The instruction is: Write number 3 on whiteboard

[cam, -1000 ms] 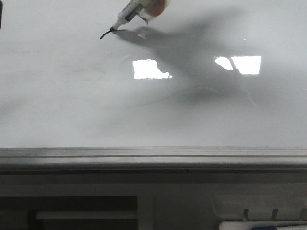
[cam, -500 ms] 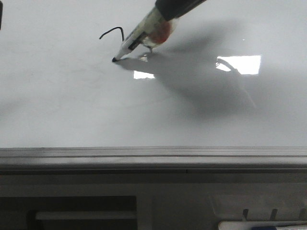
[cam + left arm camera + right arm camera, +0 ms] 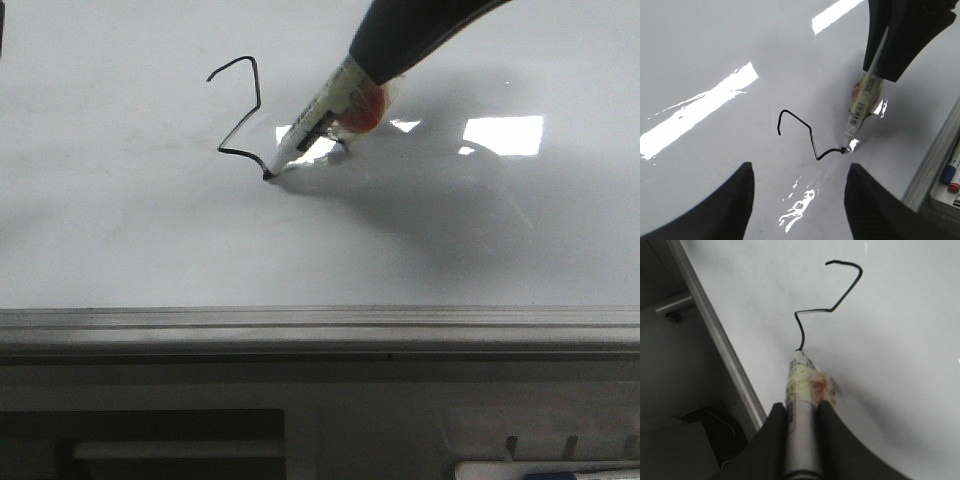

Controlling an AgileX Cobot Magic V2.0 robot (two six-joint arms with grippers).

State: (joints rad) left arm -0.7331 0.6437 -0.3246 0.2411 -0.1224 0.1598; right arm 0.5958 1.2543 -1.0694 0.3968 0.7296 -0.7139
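Observation:
My right gripper (image 3: pixel 378 62) reaches in from the upper right, shut on a white marker (image 3: pixel 318 118) with tape and a red patch round its barrel. The marker's tip touches the whiteboard (image 3: pixel 120 220) at the end of a thin black line (image 3: pixel 257 95), which is the number 3 as drawn: a top hook, a slant back, then a short stroke to the tip. The right wrist view shows the fingers (image 3: pixel 774 440) clamped on the marker (image 3: pixel 802 382) with the line (image 3: pixel 837 302) ahead. My left gripper (image 3: pixel 800 167) hovers open over the board, near the line (image 3: pixel 810 137), holding nothing.
A grey metal frame edge (image 3: pixel 320 325) runs along the near side of the board. Beyond it lies a dark tray ledge holding spare markers (image 3: pixel 951 176). Bright rectangular light reflections (image 3: pixel 505 133) sit on the board right of the marker.
The right gripper has carried the marker toward the near edge and slightly right. The line has grown from a short tick into a hook, a slant and a lower stroke.

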